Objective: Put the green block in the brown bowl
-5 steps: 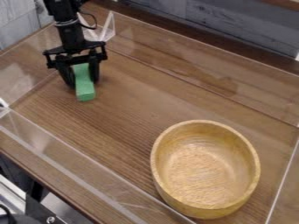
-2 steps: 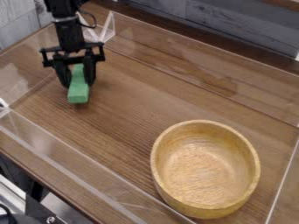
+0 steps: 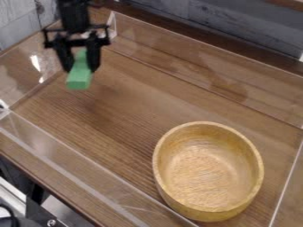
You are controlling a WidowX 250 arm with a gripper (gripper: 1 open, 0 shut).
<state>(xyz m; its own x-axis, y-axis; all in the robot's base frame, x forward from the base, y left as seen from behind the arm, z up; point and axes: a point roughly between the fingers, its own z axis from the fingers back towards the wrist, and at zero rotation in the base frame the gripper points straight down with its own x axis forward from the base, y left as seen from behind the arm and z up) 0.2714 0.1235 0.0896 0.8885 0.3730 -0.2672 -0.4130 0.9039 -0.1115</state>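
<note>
The green block (image 3: 80, 74) hangs above the wooden table at the upper left, pinched at its top end between the black fingers of my gripper (image 3: 80, 60), which is shut on it and points mostly downward. The block's lower end is off the tabletop. The brown bowl (image 3: 210, 170) stands on the table at the lower right, round, thick-rimmed and with nothing inside, well away from the gripper.
Clear plastic walls (image 3: 71, 164) ring the wooden tabletop (image 3: 166, 97). A grey wall lies behind the far edge. A dark frame shows at the lower left corner.
The gripper has lifted the green block off the table and carried it upward in the picture. The bowl has not moved.
</note>
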